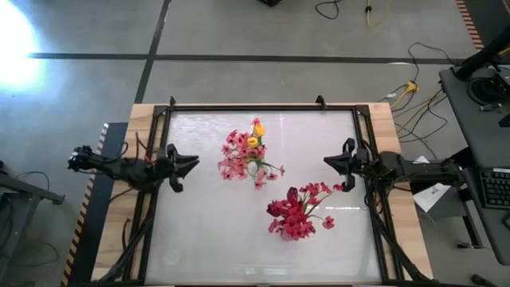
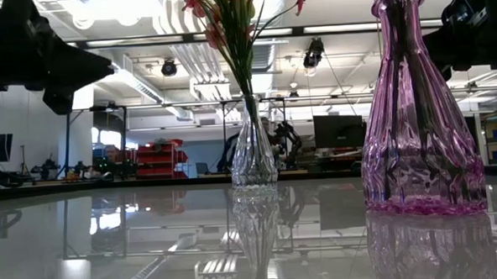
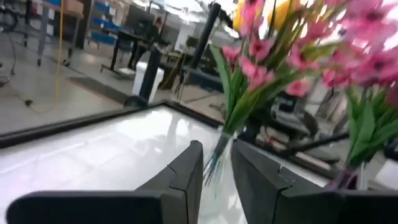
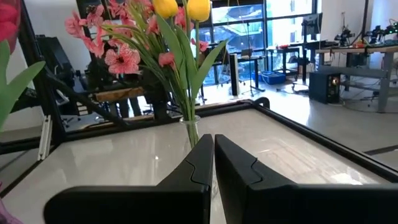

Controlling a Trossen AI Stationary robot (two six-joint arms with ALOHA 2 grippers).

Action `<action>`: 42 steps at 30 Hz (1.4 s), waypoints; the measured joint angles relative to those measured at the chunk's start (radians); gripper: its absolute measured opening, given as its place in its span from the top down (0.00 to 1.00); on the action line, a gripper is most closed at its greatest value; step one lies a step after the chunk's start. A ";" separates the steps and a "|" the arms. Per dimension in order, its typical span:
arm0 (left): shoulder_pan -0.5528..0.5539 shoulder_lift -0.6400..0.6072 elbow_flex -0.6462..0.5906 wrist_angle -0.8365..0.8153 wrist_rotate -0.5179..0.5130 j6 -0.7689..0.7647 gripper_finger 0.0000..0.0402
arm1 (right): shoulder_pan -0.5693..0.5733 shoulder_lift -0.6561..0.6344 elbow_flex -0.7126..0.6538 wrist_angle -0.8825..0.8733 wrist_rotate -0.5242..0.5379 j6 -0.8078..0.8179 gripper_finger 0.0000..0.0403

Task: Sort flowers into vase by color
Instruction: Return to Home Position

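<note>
We see from above a glossy white bench (image 1: pixel 199 231) in a black frame, with no loose stems lying on it. A dark arm waits at each side edge, well apart from the vases. Right of the middle stands the larger purple vase (image 2: pixel 420 123), holding the red flowers (image 1: pixel 296 214). Toward the far edge and to its left, the slimmer clear vase (image 2: pixel 253 156) holds pink blossoms (image 1: pixel 233 155) and yellow tulips (image 1: pixel 253 142). We judge the sorting done, with only parking the arms left. The left tool (image 1: pixel 197 165) has its fingers slightly apart and empty; the right tool (image 1: pixel 326 162) is closed on nothing.
</note>
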 joint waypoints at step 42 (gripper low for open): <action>0.237 -0.016 0.018 0.041 0.501 0.224 0.81 | 0.000 0.007 -0.001 -0.003 0.001 0.001 0.98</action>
